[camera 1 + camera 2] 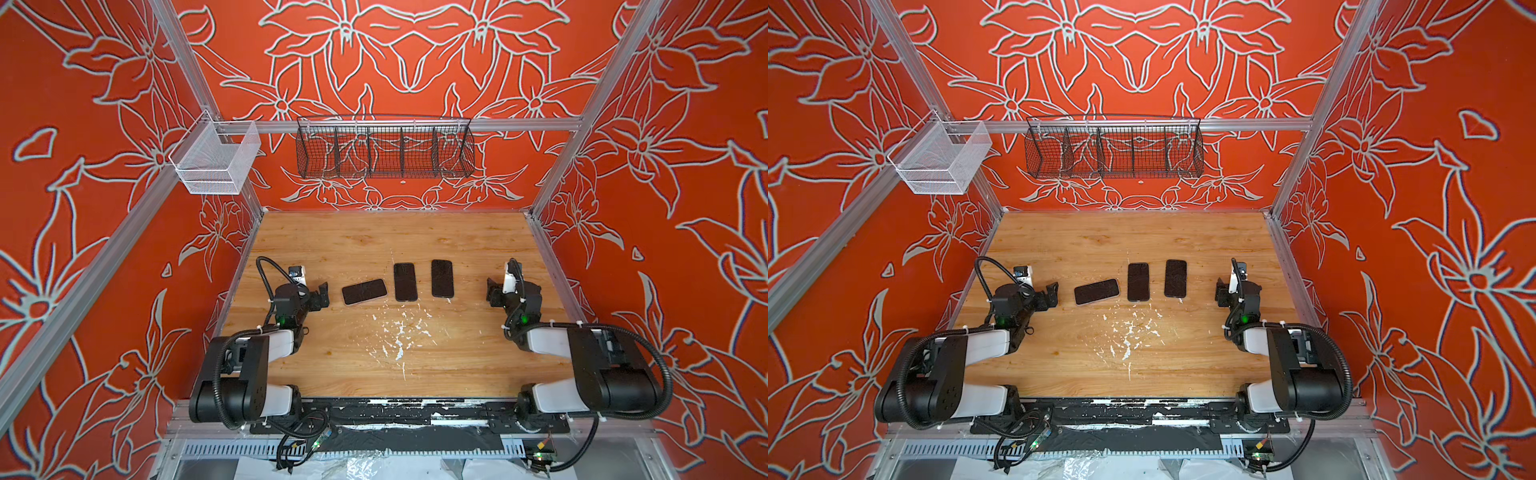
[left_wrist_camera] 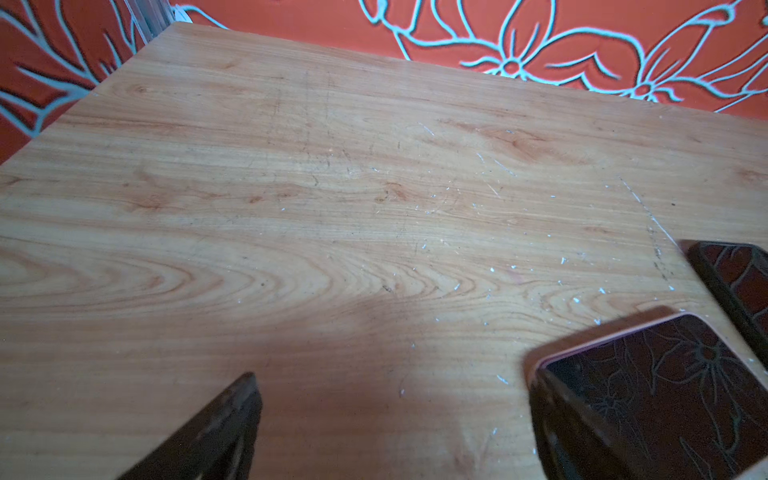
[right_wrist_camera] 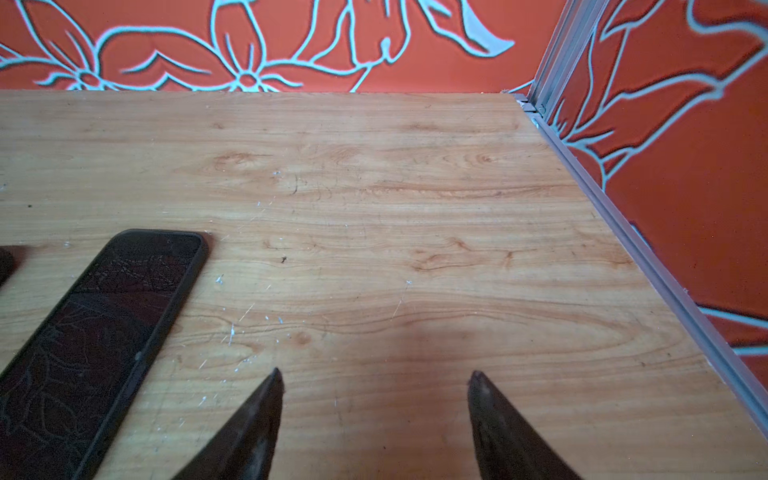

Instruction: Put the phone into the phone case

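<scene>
Left end effector (image 1: 322, 296) gapes wide and empty; the pink-rimmed phone (image 1: 364, 291) lies flat and slanted just beside its tips. Right end effector (image 3: 376, 372) is partly spread, empty, near the black-rimmed phone (image 1: 441, 278). A third dark slab (image 1: 405, 281) lies between them. All are glossy rounded rectangles on the scratched wood-grain worktop (image 1: 374, 237); which one is the case, I cannot tell.

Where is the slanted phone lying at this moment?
In both top views the slanted phone lies flat on the table, leftmost of three. It sits between the open left gripper and the middle phone.
</scene>
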Robot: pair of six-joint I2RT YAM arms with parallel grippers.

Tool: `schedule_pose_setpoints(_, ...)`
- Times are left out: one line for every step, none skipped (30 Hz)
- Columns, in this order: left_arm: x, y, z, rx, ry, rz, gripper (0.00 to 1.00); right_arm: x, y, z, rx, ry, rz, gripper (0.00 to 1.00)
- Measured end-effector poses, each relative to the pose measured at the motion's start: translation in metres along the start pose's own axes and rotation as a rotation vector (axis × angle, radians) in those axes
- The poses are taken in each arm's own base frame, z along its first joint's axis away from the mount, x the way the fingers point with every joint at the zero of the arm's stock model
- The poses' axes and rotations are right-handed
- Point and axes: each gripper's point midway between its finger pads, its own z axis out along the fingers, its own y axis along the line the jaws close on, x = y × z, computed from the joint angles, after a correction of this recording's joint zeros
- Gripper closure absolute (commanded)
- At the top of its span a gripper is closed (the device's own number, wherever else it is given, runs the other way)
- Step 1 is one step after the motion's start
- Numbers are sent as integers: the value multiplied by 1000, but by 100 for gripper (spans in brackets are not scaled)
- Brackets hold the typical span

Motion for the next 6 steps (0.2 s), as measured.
schedule_pose_setpoints(0, 0, 0, 1, 0, 1, 2, 1, 0, 0, -2, 4, 0, 29)
schedule_pose_setpoints(0, -1, 0, 1, 1, 1, 2, 1, 0, 0, -3, 6, 0, 29)
schedule_pose_setpoints(0, -1, 1, 1, 2, 1, 2, 2, 1, 0, -3, 7, 0, 29)
schedule_pose_setpoints(0, -1, 1, 1, 1, 2, 2, 2, 1, 0, -4, 9, 0, 29)
schedule_pose_setpoints(-1, -1, 1, 1, 1, 4, 2, 3, 1, 0, -5, 12, 0, 29)
schedule_pose_setpoints(-1, -1, 1, 1, 0, 6, 2, 3, 1, 0, -5, 13, 0, 29)
